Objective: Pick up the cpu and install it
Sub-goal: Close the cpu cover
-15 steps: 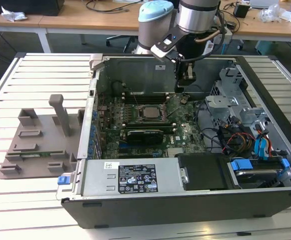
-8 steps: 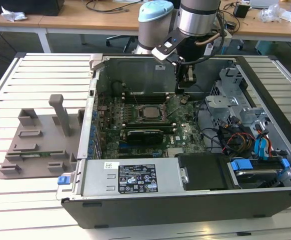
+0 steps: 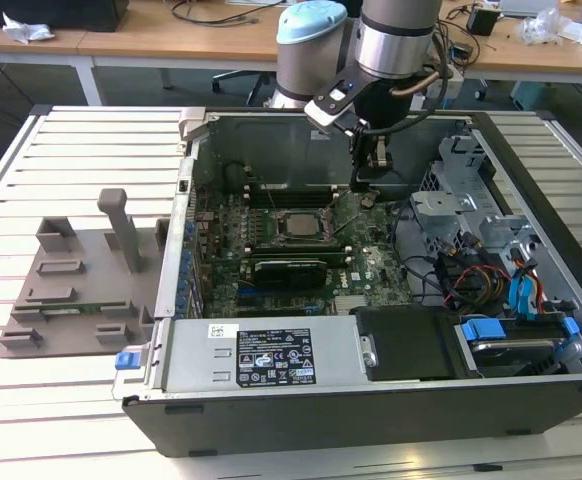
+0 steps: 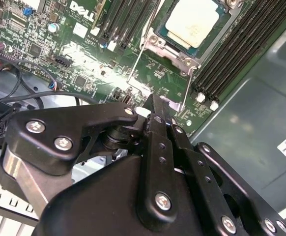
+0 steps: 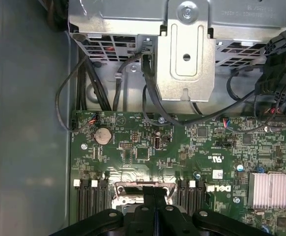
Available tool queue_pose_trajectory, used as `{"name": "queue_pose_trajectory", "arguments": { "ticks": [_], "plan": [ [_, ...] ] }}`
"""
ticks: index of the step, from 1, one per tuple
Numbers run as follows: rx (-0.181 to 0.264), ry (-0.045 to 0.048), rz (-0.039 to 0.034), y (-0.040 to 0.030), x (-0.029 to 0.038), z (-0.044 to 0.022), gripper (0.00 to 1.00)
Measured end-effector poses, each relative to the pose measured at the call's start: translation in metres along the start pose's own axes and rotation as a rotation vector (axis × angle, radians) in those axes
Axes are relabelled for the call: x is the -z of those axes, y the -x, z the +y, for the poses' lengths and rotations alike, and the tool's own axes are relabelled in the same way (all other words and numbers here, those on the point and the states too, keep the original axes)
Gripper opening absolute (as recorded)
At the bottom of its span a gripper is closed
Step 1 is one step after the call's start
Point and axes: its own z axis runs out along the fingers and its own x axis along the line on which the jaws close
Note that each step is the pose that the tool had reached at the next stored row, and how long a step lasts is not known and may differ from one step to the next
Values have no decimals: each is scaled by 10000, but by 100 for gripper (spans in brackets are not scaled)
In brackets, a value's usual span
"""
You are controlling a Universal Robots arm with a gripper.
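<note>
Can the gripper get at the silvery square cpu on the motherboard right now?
Probably yes: the silvery-grey square cpu lies uncovered in its metal socket frame, nothing above it, and the gripper hangs close beside it, though its jaws look shut.

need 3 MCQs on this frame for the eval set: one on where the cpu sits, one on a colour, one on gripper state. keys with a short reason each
1. Where is the cpu?
A. On the grey tray beside the case
B. In the socket on the motherboard
C. On top of the power supply

2. What colour is the motherboard?
A. Red
B. White
C. Green

3. How does the gripper stand?
A. Shut, with nothing between its fingertips
B. Wide open
C. Shut on a memory stick

Key:
1 B: in the second wrist view, the silvery chip lies flat inside the metal socket frame.
2 C: the board is green in the exterior view and in both wrist views.
3 A: the fingertips meet in both wrist views with nothing clamped, above the board and to one side of the socket.
</note>
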Motion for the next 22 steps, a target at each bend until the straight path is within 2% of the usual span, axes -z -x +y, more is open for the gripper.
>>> {"name": "queue_pose_trajectory", "arguments": {
  "ticks": [3, 5, 7, 9, 13, 17, 20, 22],
  "plan": [
    [1, 0, 0, -1, -25, 7, 11],
    [3, 0, -2, -2, -82, 20, 11],
    [3, 0, -1, -3, -110, 24, 11],
    [17, 0, -7, -5, -113, 46, 11],
    [35, -10, -6, -10, -123, 138, 11],
    [74, -44, -8, -27, -192, 222, 11],
    [104, -51, -10, -33, -255, 227, 11],
    [106, -52, -8, -34, -268, 204, 11]
  ]
}}
